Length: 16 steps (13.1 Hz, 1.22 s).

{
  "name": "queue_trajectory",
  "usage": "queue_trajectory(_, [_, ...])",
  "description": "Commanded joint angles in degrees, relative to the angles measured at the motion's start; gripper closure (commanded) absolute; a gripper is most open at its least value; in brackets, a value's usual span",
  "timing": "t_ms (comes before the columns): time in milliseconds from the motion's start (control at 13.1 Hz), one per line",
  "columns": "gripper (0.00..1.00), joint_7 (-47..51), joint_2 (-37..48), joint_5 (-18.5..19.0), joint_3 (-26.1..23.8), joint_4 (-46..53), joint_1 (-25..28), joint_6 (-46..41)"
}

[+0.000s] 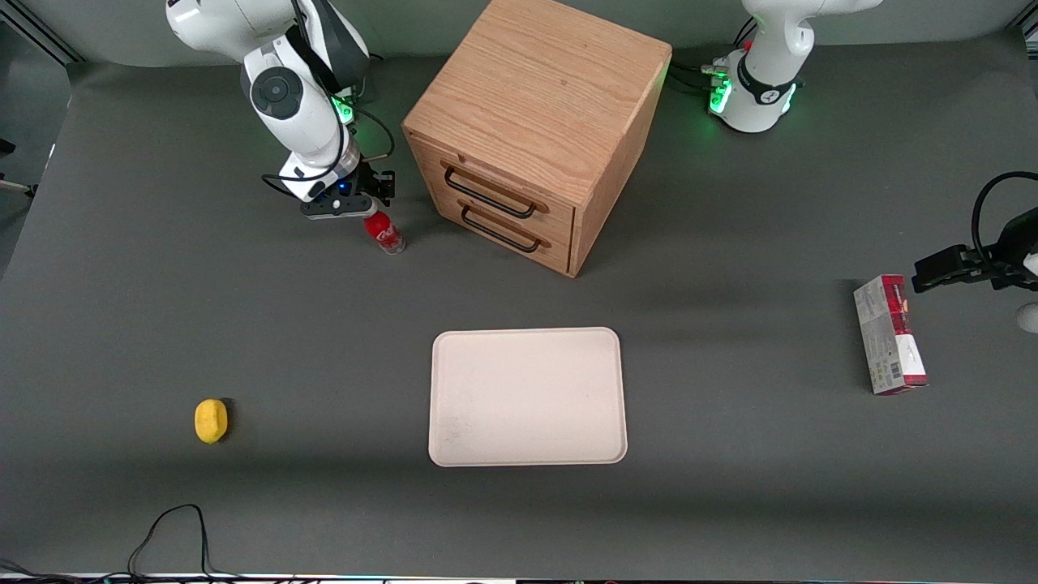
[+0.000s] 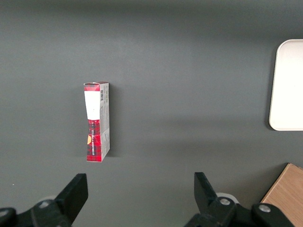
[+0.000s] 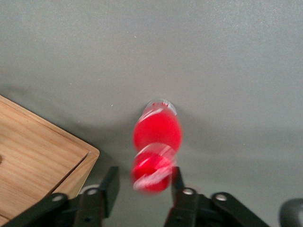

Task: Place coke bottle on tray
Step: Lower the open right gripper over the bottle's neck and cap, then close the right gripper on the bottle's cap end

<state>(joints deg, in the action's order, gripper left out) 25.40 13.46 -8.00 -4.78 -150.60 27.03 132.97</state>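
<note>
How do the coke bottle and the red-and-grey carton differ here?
The coke bottle is small and round, standing beside the wooden cabinet with the tool at its cap; the carton is longer, rectangular, lying flat toward the parked arm's end, untouched. Both are partly red and off the tray.

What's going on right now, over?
Gripper open around bottle cap, beside cabinet. Bottle on table, not lifted. Tray bare, path clear.
</note>
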Motion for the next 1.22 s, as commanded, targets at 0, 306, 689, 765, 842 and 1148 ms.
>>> queue_trajectory(0, [0.00,0.00,-0.19,-1.32,0.39,0.22,0.39,0.88])
queue_trajectory(306, [0.00,-0.44,-0.19,-0.97,1.44,1.53,0.12,0.45])
queue_trajectory(689, [0.00,-5.10,-0.54,-0.71,5.57,7.51,0.12,-6.32])
queue_trajectory(765, [0.00,-5.10,-0.63,-0.62,5.57,7.52,0.12,-6.32])
queue_trajectory(842, [0.00,-5.01,-0.98,-0.62,5.57,7.52,0.21,-6.32])
queue_trajectory(1148, [0.00,-4.93,-0.89,-0.53,5.31,5.51,2.48,-5.19])
